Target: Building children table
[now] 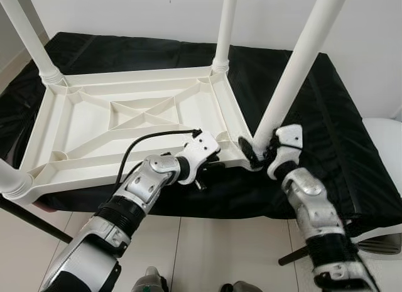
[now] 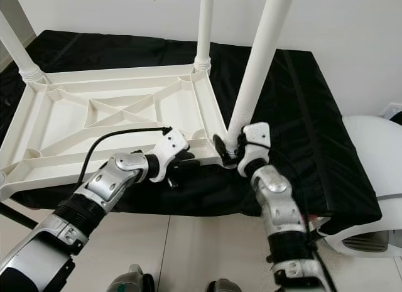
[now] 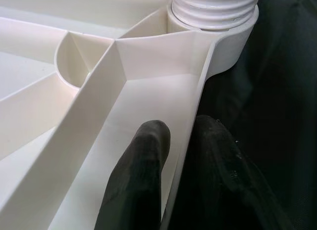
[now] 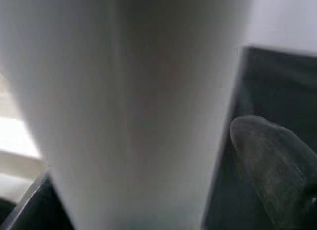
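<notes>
A white plastic children's table point(image 1: 81, 173) lies upside down on a black cloth point(image 1: 339, 116). Its ribbed underside faces up. My left gripper point(image 1: 210, 155) is shut on the table's near rim point(image 3: 198, 91), one finger point(image 3: 143, 180) inside the rim and the other outside it. A little to the right, my right gripper point(image 1: 260, 152) is open around the base of the near right leg point(image 1: 295, 66). That long white tube leans to the right from its corner socket point(image 3: 213, 7). The leg point(image 4: 124, 106) is close up and blurred in the right wrist view, with one finger point(image 4: 272, 161) beside it.
Three other legs stand in their corners: far left point(image 1: 28, 41), far right point(image 1: 225, 28) and near left point(image 1: 9, 179). A white wall runs close behind the cloth. A white rounded object point(image 1: 383, 141) sits at the right. Tiled floor lies below the cloth's front edge.
</notes>
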`<state>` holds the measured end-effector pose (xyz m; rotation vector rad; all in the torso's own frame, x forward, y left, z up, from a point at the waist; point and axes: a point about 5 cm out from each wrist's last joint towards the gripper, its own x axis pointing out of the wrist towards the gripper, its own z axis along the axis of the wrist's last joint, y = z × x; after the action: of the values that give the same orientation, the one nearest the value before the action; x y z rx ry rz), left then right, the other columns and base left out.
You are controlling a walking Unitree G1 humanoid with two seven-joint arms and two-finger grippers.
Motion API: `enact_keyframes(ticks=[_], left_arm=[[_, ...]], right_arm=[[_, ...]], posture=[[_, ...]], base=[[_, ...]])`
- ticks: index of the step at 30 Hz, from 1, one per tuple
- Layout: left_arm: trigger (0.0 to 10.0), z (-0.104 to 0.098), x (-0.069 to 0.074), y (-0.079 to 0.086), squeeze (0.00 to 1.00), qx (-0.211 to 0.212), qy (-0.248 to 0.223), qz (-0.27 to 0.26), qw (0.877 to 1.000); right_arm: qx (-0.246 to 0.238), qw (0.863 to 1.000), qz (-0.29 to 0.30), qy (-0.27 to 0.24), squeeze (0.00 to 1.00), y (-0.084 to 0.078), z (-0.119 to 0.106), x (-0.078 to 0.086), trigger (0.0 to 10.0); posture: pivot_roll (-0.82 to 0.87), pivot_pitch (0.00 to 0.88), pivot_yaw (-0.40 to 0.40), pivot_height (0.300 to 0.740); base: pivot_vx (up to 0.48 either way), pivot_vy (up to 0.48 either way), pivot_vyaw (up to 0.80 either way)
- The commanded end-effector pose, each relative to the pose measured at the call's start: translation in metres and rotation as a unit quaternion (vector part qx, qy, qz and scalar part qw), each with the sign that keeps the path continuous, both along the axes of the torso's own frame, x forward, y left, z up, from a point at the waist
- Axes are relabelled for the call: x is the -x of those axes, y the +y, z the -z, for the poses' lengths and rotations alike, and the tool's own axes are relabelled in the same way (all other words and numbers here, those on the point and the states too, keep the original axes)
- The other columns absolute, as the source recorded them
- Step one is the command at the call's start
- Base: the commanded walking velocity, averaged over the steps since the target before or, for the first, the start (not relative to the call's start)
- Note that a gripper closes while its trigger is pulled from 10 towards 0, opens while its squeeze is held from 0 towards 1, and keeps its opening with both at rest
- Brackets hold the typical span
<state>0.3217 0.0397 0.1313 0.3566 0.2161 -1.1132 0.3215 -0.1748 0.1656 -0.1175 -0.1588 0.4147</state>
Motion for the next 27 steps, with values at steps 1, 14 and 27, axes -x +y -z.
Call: enact_keyframes(ticks=[1, 14, 27], left_arm=[[10.0, 0.002, 0.007, -0.006, 0.0, -0.006, 0.019, 0.06, 0.998], [10.0, 0.0, 0.005, -0.005, 0.0, -0.007, 0.016, 0.06, 0.998], [10.0, -0.001, 0.005, -0.005, 0.0, -0.007, 0.016, 0.059, 0.998]], right_arm=[[-0.007, 0.999, -0.032, -0.006, 0.0, -0.001, -0.003, 0.001, 10.0], [0.052, 0.977, -0.201, 0.039, 0.0, -0.023, -0.008, -0.005, 10.0], [0.073, 0.962, -0.257, 0.059, 0.0, -0.028, -0.005, -0.012, 10.0]], posture=[[-0.02, 0.015, 0.005, 0.74], [-0.02, 0.006, 0.012, 0.74], [-0.01, 0.012, 0.016, 0.74]], base=[[0.0, 0.0, 0.0], [0.0, 0.0, 0.0], [0.0, 0.0, 0.0]])
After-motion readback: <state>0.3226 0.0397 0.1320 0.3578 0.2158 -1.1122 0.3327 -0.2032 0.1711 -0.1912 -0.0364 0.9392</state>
